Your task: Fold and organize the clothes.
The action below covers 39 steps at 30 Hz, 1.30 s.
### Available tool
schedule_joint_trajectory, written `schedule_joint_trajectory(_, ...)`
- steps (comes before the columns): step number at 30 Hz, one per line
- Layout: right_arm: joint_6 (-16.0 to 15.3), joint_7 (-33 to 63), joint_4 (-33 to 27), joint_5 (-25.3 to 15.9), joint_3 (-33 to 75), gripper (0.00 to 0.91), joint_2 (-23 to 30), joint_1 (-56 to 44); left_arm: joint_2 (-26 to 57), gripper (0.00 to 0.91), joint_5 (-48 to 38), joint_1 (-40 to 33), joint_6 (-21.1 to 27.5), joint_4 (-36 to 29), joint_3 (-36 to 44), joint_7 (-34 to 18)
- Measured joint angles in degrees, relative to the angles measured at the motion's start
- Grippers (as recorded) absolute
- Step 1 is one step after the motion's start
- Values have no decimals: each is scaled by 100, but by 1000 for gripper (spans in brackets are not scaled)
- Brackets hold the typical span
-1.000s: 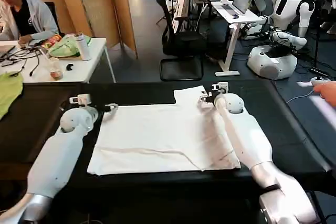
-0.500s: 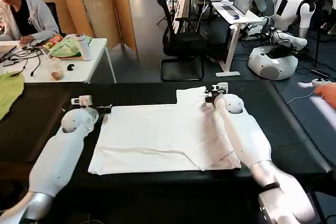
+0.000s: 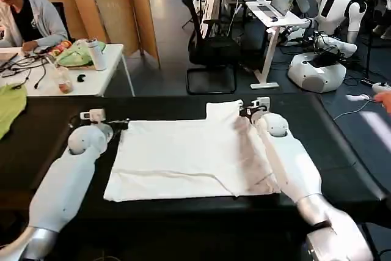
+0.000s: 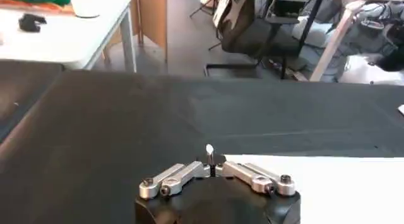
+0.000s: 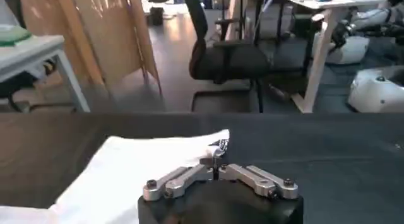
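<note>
Grippers [image 3: 120,123] [image 3: 244,112] pinching T-shirt [image 3: 183,157] corners

The white T-shirt [image 3: 189,157] is shifted slightly toward 3 o'clock on the counter [image 3: 36,145], carried by the left tool [image 3: 122,123] and the right tool [image 3: 244,112], each clamped on a far corner.
</note>
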Motion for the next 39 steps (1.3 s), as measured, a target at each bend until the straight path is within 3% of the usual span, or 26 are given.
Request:
schedule_joint_trajectory(7, -267, 163, 1148, 353, 18, 0, -648, -574, 339, 0, -199, 512, 102, -915, -205, -79)
schedule_joint_trajectory(22, -1332, 623, 3454, 782, 334, 0, -1948, -2101, 1240, 0, -248, 2412, 172, -2888, -973, -170)
schedule_joint_trajectory(30, -1348, 648, 4365, 812, 586, 0, -2378, -2918, 1194, 0, 255, 3150, 172, -3459, -1156, -137)
schedule_joint_trajectory(39, -1348, 725, 4769, 693, 713, 0, -2456, -3694, 967, 0, 799, 3696, 171, -3596, -1240, -111)
